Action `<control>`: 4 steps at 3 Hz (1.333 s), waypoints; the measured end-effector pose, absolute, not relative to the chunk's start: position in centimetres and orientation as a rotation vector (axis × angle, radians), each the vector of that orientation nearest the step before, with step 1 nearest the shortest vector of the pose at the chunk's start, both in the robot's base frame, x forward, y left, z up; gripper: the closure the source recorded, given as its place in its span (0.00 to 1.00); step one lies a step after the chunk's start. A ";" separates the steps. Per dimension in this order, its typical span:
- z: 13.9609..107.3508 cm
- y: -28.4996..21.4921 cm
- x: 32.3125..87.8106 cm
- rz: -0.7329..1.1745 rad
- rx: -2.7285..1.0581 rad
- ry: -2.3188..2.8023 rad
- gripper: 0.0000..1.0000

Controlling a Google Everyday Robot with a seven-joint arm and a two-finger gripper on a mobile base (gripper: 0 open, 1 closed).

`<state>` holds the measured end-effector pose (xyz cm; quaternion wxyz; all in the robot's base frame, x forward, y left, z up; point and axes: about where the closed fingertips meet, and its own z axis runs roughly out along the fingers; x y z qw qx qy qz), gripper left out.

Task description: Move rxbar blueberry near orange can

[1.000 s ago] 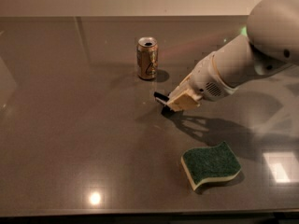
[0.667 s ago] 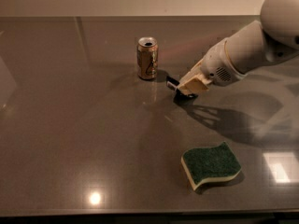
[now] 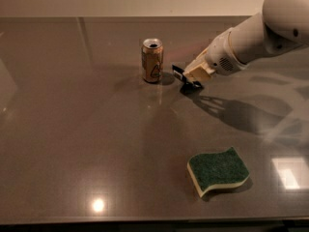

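since the tan gripper (image 3: 188,79) pinches the flat navy-blue bar wrapper (image 3: 178,73) just right of the upright golden-orange metal can (image 3: 152,61), upper centre, i'd lower gently, no nudging it.

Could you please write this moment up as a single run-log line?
gripper: just right of orange can | rxbar blueberry: at gripper tip, hold unclear | sponge: front right

1. Just one view here. It sits high off the near edge of the table (image 3: 72,129), looking down and across toward the far edge.
2. Medium range, so most of the tabletop fits in. The orange can (image 3: 152,61) is mid-frame toward the back, and the sponge (image 3: 218,170) is front right.
3. The arm (image 3: 251,37) fills the top right corner. The gripper (image 3: 187,79) is just right of the can, low over the table.
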<state>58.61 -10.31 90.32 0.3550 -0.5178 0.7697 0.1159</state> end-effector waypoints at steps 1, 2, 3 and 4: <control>90.7 -8.9 60.3 0.302 -1.346 1.945 1.00; 90.9 -7.5 61.1 0.315 -1.348 1.914 0.83; 90.5 -6.5 61.6 0.325 -1.349 1.899 0.60; 90.0 -6.2 61.7 0.329 -1.351 1.895 0.37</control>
